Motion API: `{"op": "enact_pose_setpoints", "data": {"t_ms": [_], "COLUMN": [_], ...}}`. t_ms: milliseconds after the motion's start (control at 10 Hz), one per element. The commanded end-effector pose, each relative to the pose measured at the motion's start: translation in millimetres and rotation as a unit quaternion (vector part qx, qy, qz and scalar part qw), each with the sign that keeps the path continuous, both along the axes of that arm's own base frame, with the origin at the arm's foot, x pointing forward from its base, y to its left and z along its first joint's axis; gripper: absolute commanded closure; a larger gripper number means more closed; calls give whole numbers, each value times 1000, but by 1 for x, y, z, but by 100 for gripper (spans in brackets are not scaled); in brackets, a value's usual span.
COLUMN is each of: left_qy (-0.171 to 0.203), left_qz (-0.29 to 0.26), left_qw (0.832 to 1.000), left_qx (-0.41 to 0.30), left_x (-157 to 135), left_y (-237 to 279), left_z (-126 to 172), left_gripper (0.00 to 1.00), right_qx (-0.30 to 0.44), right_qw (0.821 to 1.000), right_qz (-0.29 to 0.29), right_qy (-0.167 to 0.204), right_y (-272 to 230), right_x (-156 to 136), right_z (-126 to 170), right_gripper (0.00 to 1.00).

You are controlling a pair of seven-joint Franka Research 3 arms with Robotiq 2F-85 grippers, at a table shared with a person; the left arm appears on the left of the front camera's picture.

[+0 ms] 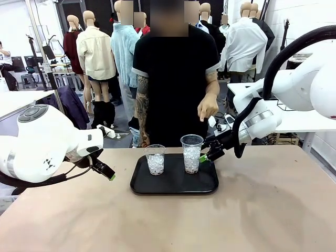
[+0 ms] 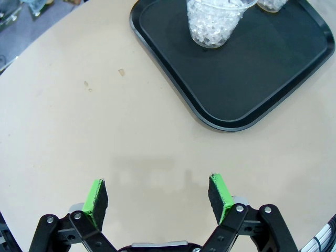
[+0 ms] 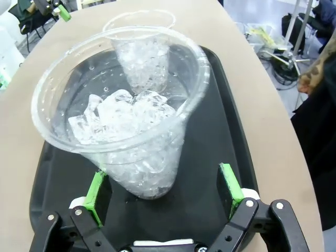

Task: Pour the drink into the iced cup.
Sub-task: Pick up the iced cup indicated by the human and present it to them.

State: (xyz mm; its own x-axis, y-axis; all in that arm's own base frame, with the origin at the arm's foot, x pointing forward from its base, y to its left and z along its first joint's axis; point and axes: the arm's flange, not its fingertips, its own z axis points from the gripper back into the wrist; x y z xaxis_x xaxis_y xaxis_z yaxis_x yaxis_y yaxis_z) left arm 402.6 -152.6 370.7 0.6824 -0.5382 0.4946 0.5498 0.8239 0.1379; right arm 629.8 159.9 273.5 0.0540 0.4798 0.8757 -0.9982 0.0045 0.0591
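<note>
Two clear plastic cups of white ice stand upright on a black tray [image 1: 173, 185]: the left cup [image 1: 155, 160] and the taller right cup [image 1: 191, 154]. My right gripper [image 1: 206, 156] is at the right cup's side. In the right wrist view this gripper [image 3: 163, 178] is open, its green pads flanking the base of the near cup [image 3: 126, 121], apparently without touching it. The other cup [image 3: 142, 58] stands behind. My left gripper [image 1: 107, 173] hangs open over bare table left of the tray, with nothing between its fingers [image 2: 97, 197]. No dark drink is in view.
A person stands at the far side, one hand [image 1: 208, 109] hanging above the tray's right end with a finger pointing down. In the left wrist view the tray [image 2: 252, 79] and an iced cup [image 2: 215, 21] lie ahead. Bare tabletop [image 1: 273, 210] surrounds the tray.
</note>
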Motion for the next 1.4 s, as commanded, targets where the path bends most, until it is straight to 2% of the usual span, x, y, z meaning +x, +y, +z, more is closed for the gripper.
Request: {"op": "enact_pose_setpoints", "data": {"t_ms": [0, 300, 800, 1300], "left_qy": [0, 0, 0, 0], "left_qz": [1, 1, 1, 1], "left_qw": [1000, 1000, 1000, 1000], "left_qx": [-1, -1, -1, -1], "left_x": [0, 0, 0, 0], "left_y": [2, 2, 2, 2], "left_z": [1, 1, 1, 1], "left_gripper": [0, 0, 0, 0], "right_qx": [21, 34, 36, 54], "right_qw": [999, 999, 998, 997], "right_qz": [-13, 11, 53, 57], "right_qy": [-26, -18, -6, -5], "right_y": [11, 17, 19, 27], "right_x": [8, 8, -11, -8], "right_z": [-7, -8, -8, -18], "right_gripper": [0, 0, 0, 0]}}
